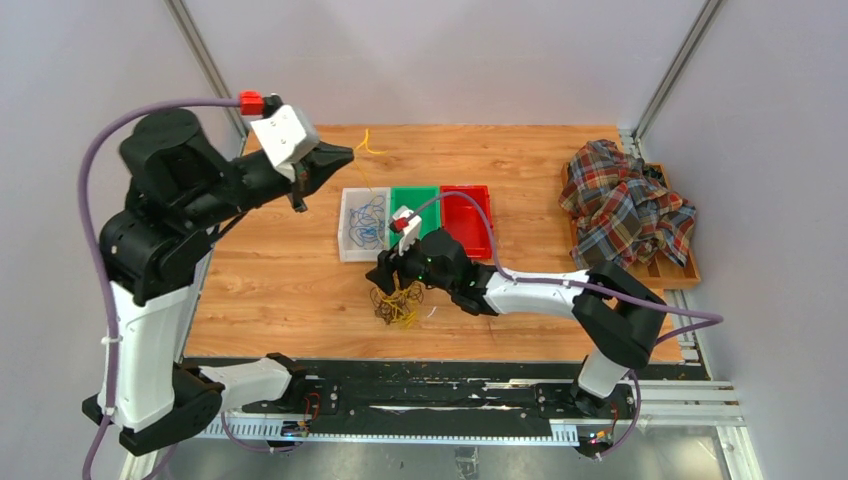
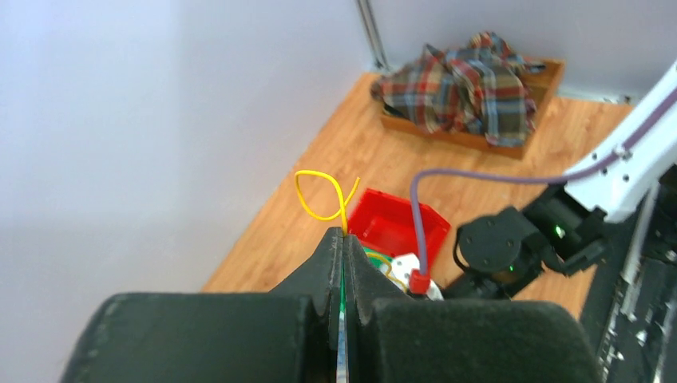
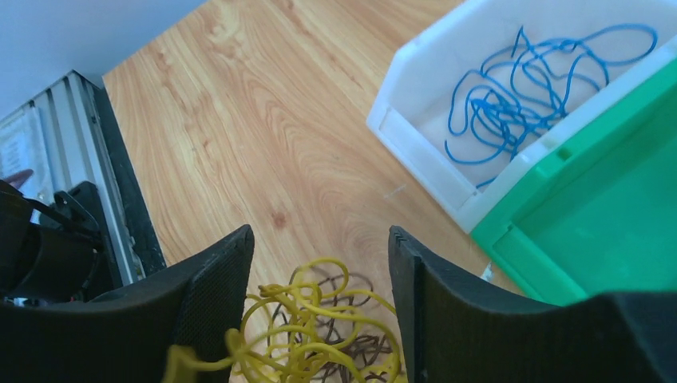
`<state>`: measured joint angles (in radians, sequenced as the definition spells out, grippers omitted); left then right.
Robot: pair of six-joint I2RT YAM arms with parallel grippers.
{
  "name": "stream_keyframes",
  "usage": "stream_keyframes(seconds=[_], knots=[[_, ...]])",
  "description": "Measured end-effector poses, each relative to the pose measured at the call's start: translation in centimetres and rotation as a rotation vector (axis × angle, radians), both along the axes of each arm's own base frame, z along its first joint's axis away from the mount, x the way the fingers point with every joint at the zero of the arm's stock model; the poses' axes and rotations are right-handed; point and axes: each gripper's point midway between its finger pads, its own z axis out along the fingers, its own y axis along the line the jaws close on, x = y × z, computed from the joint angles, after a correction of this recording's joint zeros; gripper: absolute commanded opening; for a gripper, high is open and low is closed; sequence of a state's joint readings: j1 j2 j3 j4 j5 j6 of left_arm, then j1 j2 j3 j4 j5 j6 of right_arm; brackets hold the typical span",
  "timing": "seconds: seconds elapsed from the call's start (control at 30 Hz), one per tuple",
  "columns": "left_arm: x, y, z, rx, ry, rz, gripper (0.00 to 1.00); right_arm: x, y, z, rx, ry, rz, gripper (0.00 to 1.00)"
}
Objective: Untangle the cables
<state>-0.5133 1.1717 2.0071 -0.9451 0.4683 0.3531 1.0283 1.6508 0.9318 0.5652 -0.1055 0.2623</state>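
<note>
Left fingers (image 2: 318,267) clench our yellow cable (image 2: 318,217); right fingers (image 3: 211,307) gape over the tangle (image 3: 319,343), where we risk snagging several strands together.

3 bins (image 1: 415,198) abreast; plaid shirt (image 1: 625,200) over wooden tray (image 1: 682,272).

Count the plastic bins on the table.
3, side by side: white bin on the left, holding blue cables; green bin in the middle; red bin on the right.
</note>
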Motion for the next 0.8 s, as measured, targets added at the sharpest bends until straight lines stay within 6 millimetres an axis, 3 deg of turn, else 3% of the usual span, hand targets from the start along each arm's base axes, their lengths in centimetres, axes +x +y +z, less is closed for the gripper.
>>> stream_keyframes(seconds=[0.13, 0.3, 0.57, 0.7, 0.8], knots=[[-0.8, 1.3, 3.7, -0.053, -0.104, 0.046, 0.00, -0.2, -0.3, -2.8, -0.035, 0.039, -0.007, 0.57], [-1.2, 2.7, 6.8, -0.099, -0.201, 0.102, 0.00, -0.1, -0.5, -5.4, -0.066, 0.077, -0.029, 0.53], [0.2, 5.5, 11.0, -0.175, -0.382, 0.277, 0.00, -0.7, -2.2, -9.7, -0.103, 0.154, -0.083, 0.42], [0.6, 6.7, 13.2, -0.233, -0.456, 0.352, 0.01, -1.3, -3.1, -11.7, -0.123, 0.201, -0.106, 0.44], [0.7, 7.7, 14.8, -0.275, -0.508, 0.404, 0.00, -1.5, -3.6, -12.4, -0.130, 0.225, -0.122, 0.58]])
